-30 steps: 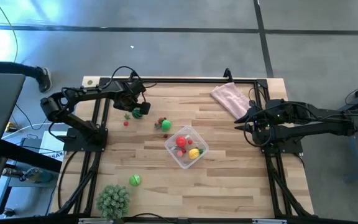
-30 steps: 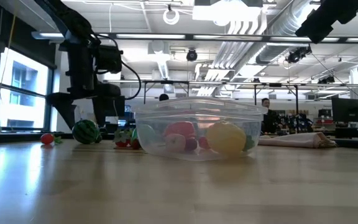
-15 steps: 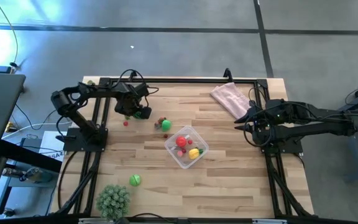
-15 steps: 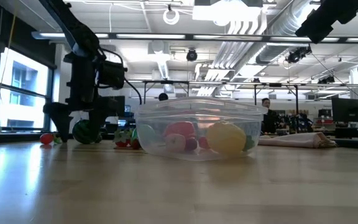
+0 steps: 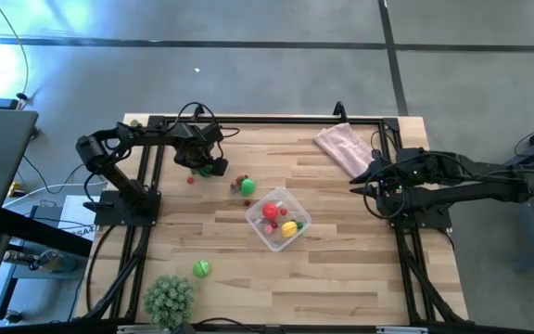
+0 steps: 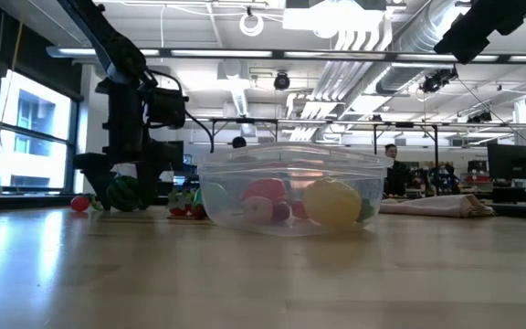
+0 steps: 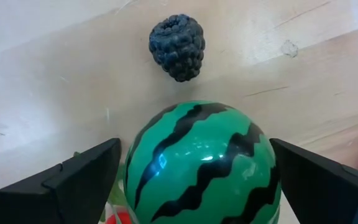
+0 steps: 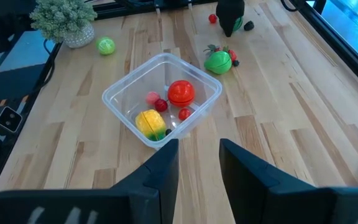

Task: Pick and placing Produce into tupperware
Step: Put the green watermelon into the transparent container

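- My left gripper (image 7: 194,180) sits low over the striped toy watermelon (image 7: 201,165), fingers spread wide on either side of it and not yet clenched on anything.
- The watermelon rests on the table (image 5: 341,269) near the far left corner, well apart from the tupperware (image 5: 279,219), which stands mid-table.
- To grip well, I judge the ball should be centred between the fingers (image 7: 82,177) before closing; the shell looks glossy and round, so an off-centre squeeze could squirt it sideways.
- A dark blackberry-like piece (image 7: 177,46) lies just beside the watermelon; I would keep the fingers clear of it so it is not dragged along.
- After lifting, the carry goes toward the container, which already holds a red piece (image 8: 181,92), a yellow one (image 8: 150,122) and smaller bits. Release low, so nothing bounces out.
- My right gripper (image 8: 199,163) waits at the right side of the table, fingers partly closed with a gap, holding nothing.
- Still loose: a green piece with red bits (image 5: 246,186) near the container, another green ball (image 5: 200,269) by the spiky plant (image 5: 169,299).
- Hard to make out: whether the fingertips touch the table, since the watermelon hides them in the wrist view. From above, the gripper body covers most of the fruit.
- The small red piece (image 6: 80,203) beside the left arm is too small to name.
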You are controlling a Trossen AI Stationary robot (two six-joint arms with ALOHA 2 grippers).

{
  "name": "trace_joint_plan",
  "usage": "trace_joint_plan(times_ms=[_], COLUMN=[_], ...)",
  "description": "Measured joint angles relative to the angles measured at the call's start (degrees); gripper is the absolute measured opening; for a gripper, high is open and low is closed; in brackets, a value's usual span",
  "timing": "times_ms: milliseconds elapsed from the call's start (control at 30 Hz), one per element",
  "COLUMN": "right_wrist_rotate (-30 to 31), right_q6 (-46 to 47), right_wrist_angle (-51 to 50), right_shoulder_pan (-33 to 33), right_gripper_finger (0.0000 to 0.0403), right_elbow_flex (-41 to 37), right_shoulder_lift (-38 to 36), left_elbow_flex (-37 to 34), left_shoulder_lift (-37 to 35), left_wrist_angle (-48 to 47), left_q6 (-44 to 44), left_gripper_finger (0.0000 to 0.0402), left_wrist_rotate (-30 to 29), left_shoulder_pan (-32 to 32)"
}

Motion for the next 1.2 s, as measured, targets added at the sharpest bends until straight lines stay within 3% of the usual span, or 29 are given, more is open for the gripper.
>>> trace_joint_plan(times_ms=[500, 833, 1200], right_wrist_rotate=[0.0, 0.0, 0.0], right_q6=[0.0, 0.0, 0.0], right_wrist_angle=[0.0, 0.0, 0.0], right_shoulder_pan=[0.0, 0.0, 0.0], right_gripper_finger=[0.0105, 0.0105, 0.0105], right_elbow_flex=[0.0, 0.0, 0.0], right_shoulder_lift=[0.0, 0.0, 0.0], left_elbow_flex=[0.0, 0.0, 0.0], left_shoulder_lift=[0.0, 0.0, 0.0], left_wrist_angle=[-0.2, -0.3, -0.2], left_q6=[0.0, 0.1, 0.1], left_gripper_finger=[0.0278, 0.0327, 0.0277], left_wrist_rotate=[1.1, 0.8, 1.1], left_shoulder_pan=[0.0, 0.0, 0.0])
